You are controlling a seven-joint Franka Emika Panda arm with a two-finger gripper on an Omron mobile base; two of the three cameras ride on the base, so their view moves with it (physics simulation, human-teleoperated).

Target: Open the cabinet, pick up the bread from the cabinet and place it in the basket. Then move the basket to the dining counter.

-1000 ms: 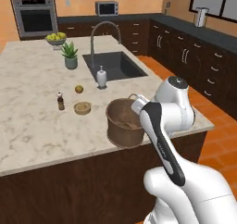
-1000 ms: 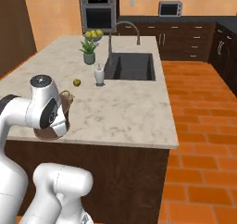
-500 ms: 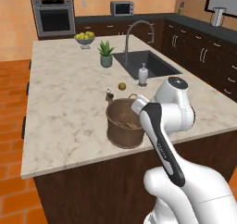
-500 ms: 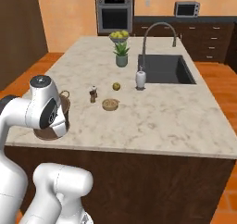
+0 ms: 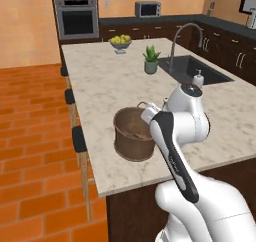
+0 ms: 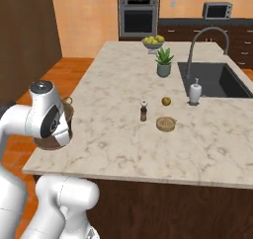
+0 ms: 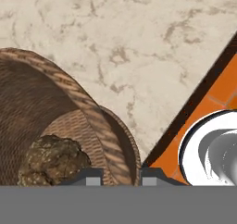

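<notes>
The basket [image 5: 132,135] hung above the dining counter [image 5: 110,88] near its front corner, with the bread [image 7: 54,161] lying inside at the bottom. The gripper [image 7: 121,177] was clamped on the basket's rim, one finger inside the wall and one outside. The base was not resting on the stone.

The robot's arm [image 5: 177,136] is glossy white, built of rounded, bulbous segments. A dark, near-black band runs along the link nearest the left base camera, and dark seams ring the joints. One joint ends in a grey cap with a dark rim. The fingertips [image 7: 90,177] are small, dark grey and blocky, each with a paler square face.
</notes>
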